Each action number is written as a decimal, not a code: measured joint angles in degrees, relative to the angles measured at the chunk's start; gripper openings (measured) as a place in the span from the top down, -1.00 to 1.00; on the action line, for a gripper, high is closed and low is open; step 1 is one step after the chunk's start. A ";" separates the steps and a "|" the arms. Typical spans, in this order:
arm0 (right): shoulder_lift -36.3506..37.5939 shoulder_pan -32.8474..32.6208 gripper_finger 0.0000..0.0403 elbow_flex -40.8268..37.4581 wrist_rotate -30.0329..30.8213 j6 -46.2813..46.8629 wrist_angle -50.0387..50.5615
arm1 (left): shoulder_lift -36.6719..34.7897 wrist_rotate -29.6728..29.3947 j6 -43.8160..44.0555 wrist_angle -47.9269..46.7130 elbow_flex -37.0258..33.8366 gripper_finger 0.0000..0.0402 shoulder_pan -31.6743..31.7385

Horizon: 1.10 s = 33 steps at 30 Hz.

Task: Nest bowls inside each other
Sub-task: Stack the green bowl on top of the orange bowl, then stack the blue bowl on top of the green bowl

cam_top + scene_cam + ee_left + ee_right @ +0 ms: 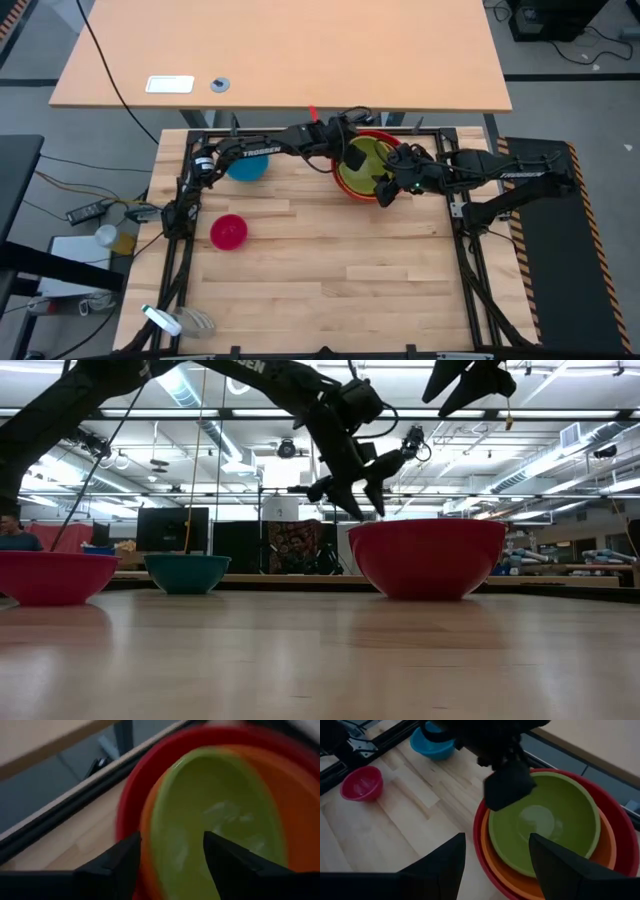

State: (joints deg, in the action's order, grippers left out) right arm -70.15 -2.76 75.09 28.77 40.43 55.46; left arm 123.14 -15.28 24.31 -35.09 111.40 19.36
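We have the red bowl (345,176) near the far edge of the table (330,290), toward its right side, with the orange bowl (606,851) sitting inside it and the green bowl (545,822) inside that. In the right wrist view the green bowl looks a little off centre, pushed toward the far side of the orange one, so we judge the release of it is the step in hand. The blue bowl (247,166) waits at the far edge, left of the stack and well apart from it, and the pink bowl (229,231) sits nearer the middle of the left half.

Our left gripper (170,855) hangs over the far-left rim of the stack with its fingers spread and nothing between them; the green bowl is free of it. Our right gripper (495,855) hovers over the stack's right side, fingers wide and empty too.

To finish this well, we should lift the left gripper straight up before swinging away, so a finger does not catch the green rim and tip the bowl. We then check the green bowl lies level; if it leans, a light nudge at its rim should seat it. The blue bowl comes next, gripped by its rim and lowered centred, then the pink one
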 joint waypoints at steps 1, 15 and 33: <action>0.00 0.15 -0.11 0.00 0.11 -0.06 0.02 | -0.09 -0.22 -0.99 -0.72 -0.03 -0.09 0.08; 0.00 0.33 -0.11 0.00 0.49 0.13 0.88 | -1.60 -7.16 -15.95 -8.20 -0.03 0.04 0.15; 0.20 0.15 -0.11 0.00 2.12 0.65 3.70 | -22.66 -9.19 -22.45 0.84 -25.19 0.04 4.42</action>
State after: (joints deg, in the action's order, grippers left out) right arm -69.95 -2.61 75.09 30.89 41.08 59.16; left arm 100.47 -24.47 1.86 -34.25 86.21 23.78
